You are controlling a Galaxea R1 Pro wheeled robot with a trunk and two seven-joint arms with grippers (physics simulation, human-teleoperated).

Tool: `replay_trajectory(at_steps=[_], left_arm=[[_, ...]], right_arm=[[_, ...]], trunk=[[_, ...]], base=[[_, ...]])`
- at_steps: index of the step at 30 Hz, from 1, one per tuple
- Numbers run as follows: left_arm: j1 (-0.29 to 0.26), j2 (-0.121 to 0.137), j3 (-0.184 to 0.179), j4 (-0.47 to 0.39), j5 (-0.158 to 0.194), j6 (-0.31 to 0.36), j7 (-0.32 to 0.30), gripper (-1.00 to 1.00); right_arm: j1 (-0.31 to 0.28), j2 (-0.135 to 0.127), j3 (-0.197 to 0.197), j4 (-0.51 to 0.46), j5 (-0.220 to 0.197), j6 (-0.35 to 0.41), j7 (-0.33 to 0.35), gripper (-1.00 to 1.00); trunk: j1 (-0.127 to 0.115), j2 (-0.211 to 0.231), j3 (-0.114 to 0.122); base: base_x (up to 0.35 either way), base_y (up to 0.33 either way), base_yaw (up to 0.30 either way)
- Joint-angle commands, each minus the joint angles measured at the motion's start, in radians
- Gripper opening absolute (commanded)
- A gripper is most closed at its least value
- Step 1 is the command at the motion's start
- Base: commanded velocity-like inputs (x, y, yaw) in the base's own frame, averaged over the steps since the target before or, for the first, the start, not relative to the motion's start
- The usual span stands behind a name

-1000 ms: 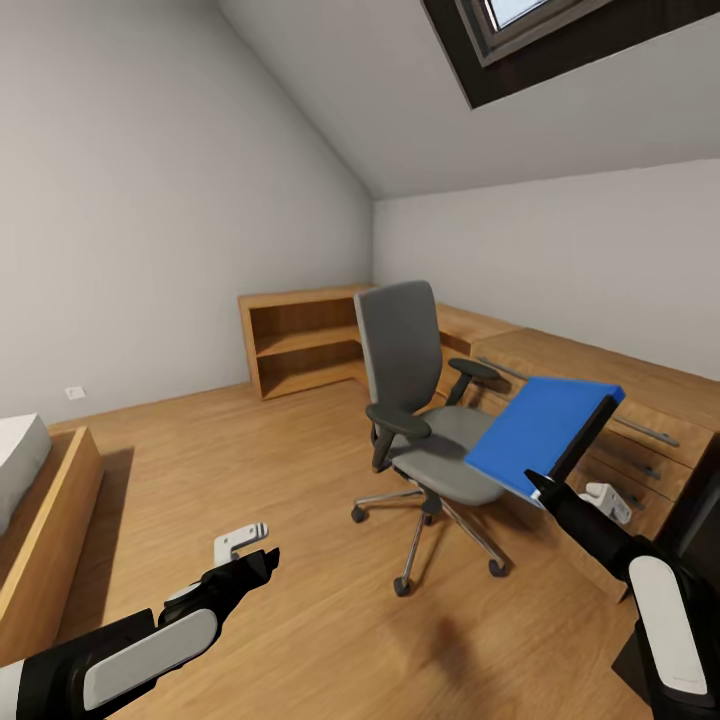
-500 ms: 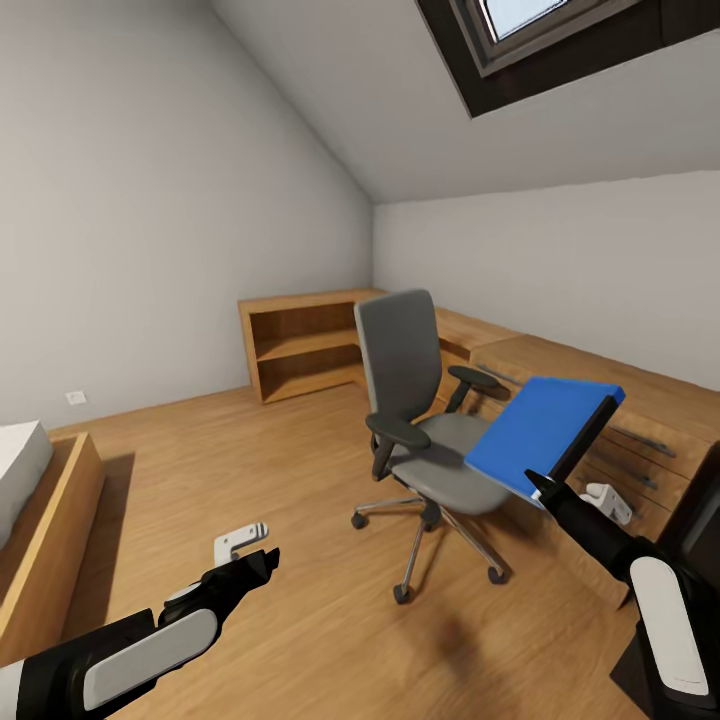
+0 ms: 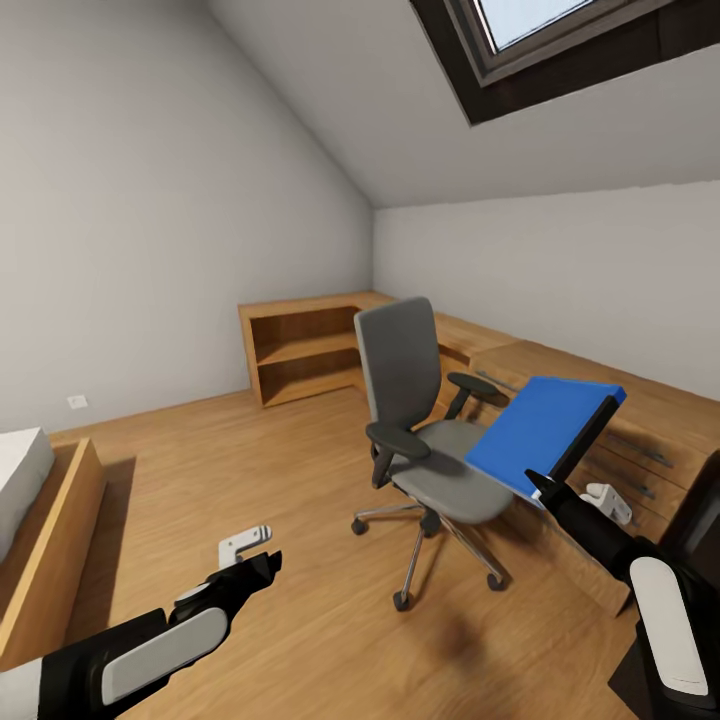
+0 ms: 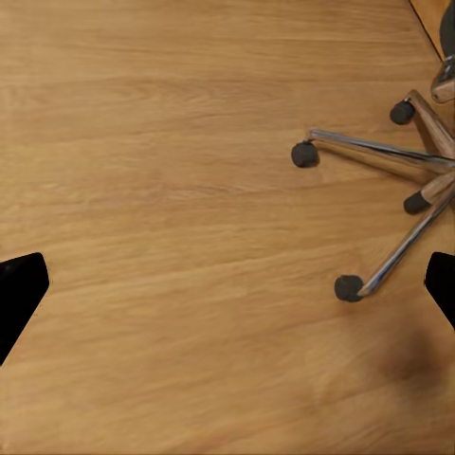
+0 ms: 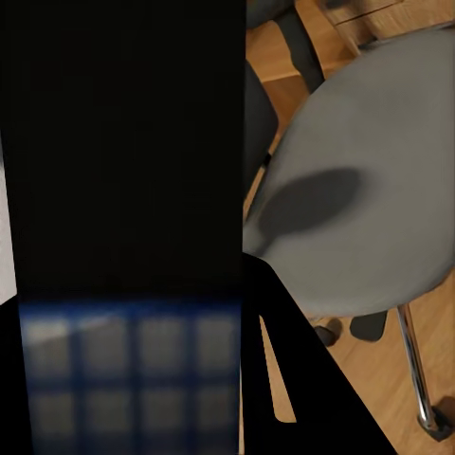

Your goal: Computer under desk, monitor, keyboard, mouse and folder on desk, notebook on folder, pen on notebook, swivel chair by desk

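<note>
1. Holding the folder in my right gripper, jaws clenched on its lower edge; it is lifted off the chair and tilted, its blue face toward the camera, hanging over the right side of the seat.
2. In the right wrist view I see the folder as a dark slab right against the lens, with the grey seat beyond it and a shadow on the cushion.
3. My left gripper hovers well above the floor, jaws released and grasping nothing; the fingertips sit wide apart at the edges of the left wrist view.
4. That same view looks down on bare planks and the chair's chrome base with its black casters.
5. The chair stands in the middle of the room, well apart from the bed at the left, with low wooden shelves and a drawer chest behind it.
6. A skylight sits in the sloped ceiling above.
</note>
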Motion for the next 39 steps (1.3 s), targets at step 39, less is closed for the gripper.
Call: replay_trajectory(at_steps=[39], left_arm=[[-0.002,-0.030,-0.003,0.018,0.009,-0.008,0.004,1.00]], right_arm=[[-0.001,0.000,-0.001,-0.002,-0.007,0.005,-0.003,-1.00]], trunk=[[-0.150,0.273,0.121]], base=[[0.000,0.000,0.000]])
